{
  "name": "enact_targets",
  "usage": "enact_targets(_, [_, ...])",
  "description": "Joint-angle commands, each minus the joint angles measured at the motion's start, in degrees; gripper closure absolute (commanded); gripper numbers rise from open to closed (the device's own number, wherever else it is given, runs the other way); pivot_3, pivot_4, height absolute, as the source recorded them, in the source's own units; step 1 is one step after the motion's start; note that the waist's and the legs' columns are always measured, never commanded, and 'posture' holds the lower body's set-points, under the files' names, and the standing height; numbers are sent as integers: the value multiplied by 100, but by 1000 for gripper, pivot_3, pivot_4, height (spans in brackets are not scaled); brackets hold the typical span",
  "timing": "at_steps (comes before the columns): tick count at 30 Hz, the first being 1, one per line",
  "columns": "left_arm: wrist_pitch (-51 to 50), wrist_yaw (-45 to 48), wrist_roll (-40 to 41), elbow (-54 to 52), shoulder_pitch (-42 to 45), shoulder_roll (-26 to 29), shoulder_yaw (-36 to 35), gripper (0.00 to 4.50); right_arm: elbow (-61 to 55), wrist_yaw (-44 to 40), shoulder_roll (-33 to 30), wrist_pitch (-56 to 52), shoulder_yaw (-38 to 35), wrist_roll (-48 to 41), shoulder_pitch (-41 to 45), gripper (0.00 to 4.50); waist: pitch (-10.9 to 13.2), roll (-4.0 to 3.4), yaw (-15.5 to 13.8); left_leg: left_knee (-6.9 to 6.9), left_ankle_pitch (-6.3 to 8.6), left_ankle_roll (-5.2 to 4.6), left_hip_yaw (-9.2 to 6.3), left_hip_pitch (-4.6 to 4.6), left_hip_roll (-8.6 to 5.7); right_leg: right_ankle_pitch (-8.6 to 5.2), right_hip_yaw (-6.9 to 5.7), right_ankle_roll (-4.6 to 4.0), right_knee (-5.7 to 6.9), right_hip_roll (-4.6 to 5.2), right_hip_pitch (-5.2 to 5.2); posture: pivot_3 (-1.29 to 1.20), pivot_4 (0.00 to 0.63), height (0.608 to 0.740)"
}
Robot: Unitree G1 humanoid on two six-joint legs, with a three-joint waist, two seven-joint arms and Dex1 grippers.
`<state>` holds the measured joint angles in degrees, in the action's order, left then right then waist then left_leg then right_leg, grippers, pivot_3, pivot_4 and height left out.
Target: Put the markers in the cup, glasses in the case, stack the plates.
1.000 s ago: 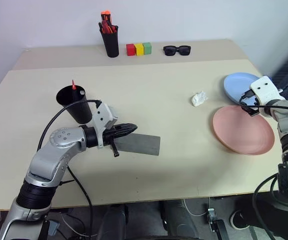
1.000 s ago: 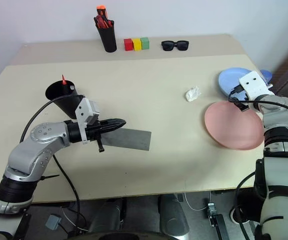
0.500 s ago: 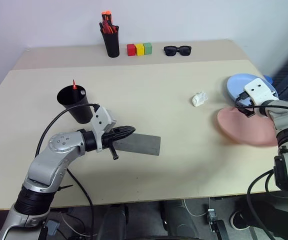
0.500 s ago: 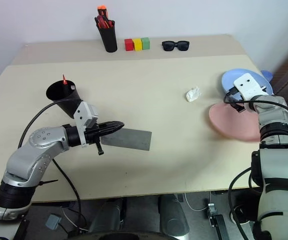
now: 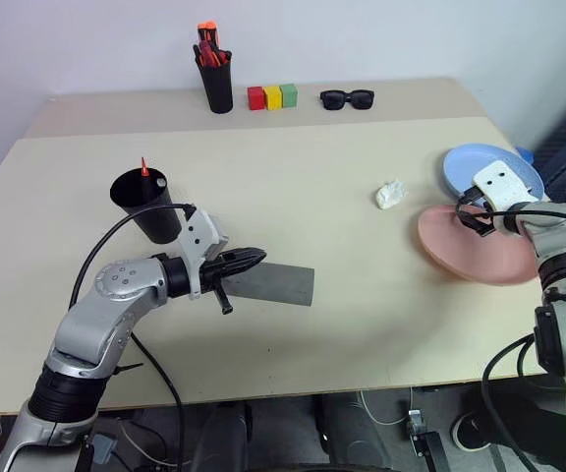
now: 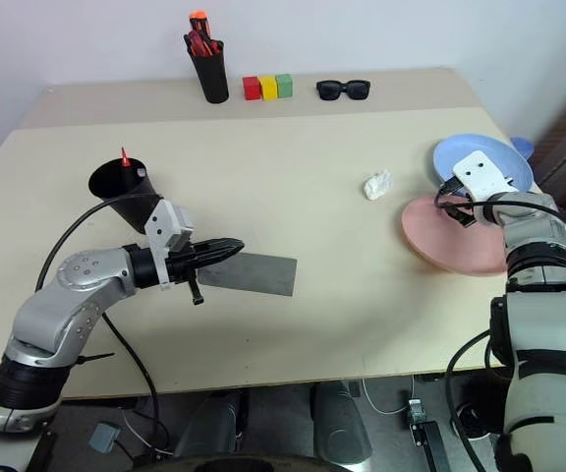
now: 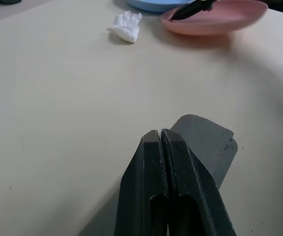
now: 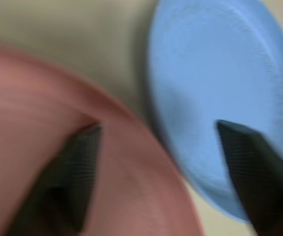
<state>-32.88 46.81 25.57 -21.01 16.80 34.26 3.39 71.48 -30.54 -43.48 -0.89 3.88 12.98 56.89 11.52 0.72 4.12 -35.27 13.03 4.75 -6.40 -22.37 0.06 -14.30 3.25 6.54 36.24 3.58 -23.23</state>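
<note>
Risk first: my right gripper [image 6: 452, 205] sits over the far rim of the pink plate [image 6: 450, 246], where that rim lies just beside the blue plate [image 6: 480, 157]. If I close with one finger across each plate, I judge the grip will slip or drag both dishes; a hold on the thin rim alone could tip the pink plate as it lifts.

Right gripper: fingers apart, one above pink and one above blue in the right wrist view, grasping nothing that I can see (contact with either plate cannot be told).

Left gripper [image 5: 254, 258]: clenched, fingers pressed together, its tip over the near end of the grey case [image 5: 278, 284], whose flap lies flat. Whether it presses on the felt I cannot tell.

The black cup [image 5: 147, 204] stands left of the case with a red marker [image 5: 144, 166] tip showing above its rim. A crumpled white scrap [image 5: 391, 195] lies between case and plates.
</note>
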Motion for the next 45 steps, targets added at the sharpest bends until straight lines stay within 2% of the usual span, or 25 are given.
enact_targets(1, [115,31,12,-103,68,19,-54,4500,98,150,29,-39,-82,-42,90,2717,0,0,-10,0,0,0,0,0,0,0,0,0,0,0,0,0,150,740])
enact_targets(2, [115,32,9,-107,64,19,-58,4500,106,159,33,-40,-82,-44,93,3407,0,0,-11,0,0,0,0,0,0,0,0,0,0,0,0,0,150,740])
enact_targets(4, [98,20,14,-144,30,29,-85,4500,106,153,42,-26,-75,-52,88,4195,0,0,-12,0,0,0,0,-1,0,0,0,0,0,0,0,0,150,740])
enact_targets(11, [69,-17,40,-253,-85,51,-134,4500,-17,-53,-7,-17,-130,-146,22,4195,0,0,-11,0,0,0,0,0,0,0,0,0,0,0,1,0,150,740])
enact_targets(18, [68,-23,39,-262,-74,74,-126,4500,-485,-881,-164,-348,-357,-502,-192,4195,0,0,-12,1,0,0,-1,0,0,0,0,1,0,0,1,0,150,740])
enact_targets(22, [66,-17,51,-276,-87,98,-140,4500,-1660,-1832,-390,-917,-418,-830,-813,4195,0,0,-19,1,0,0,-1,0,0,0,-1,2,1,0,1,0,150,740])
enact_targets(25, [69,-12,61,-277,-88,100,-132,4500,-3346,-2508,-644,-1483,-510,-1238,-1786,4195,-1,0,-31,2,0,0,-3,-1,0,-1,-2,4,1,0,2,0,150,740])
enact_targets(28, [76,6,64,-263,-77,92,-114,4500,-4443,-2653,-803,-1918,-647,-1466,-2427,4195,-2,-1,-39,-1,0,0,-5,0,0,-1,-3,5,2,0,4,0,150,740])
enact_targets(32, [90,38,45,-193,0,69,-72,4500,-5129,-2648,-905,-2332,-821,-1653,-2753,4195,-2,-2,-19,-7,0,0,-3,3,0,0,-2,5,3,0,6,0,150,740])
enact_targets(35, [92,57,30,-168,31,60,-61,4500,-5343,-2661,-990,-2432,-863,-1687,-2843,3317,-2,-2,-31,-10,0,0,-2,2,0,0,-2,4,5,0,6,0,150,740])
enact_targets(40, [79,61,36,-176,9,70,-84,4500,-5769,-2682,-1102,-2581,-1008,-1883,-2869,884,-2,-2,-53,-10,0,0,-2,-1,0,-1,-2,5,4,0,5,0,150,740])
enact_targets(45, [64,36,55,-240,-72,75,-111,4500,-5829,-2267,-817,-3102,-1158,-2132,-2481,884,-2,-2,-50,-10,0,0,-2,-1,0,-1,-2,5,4,1,4,0,150,740])
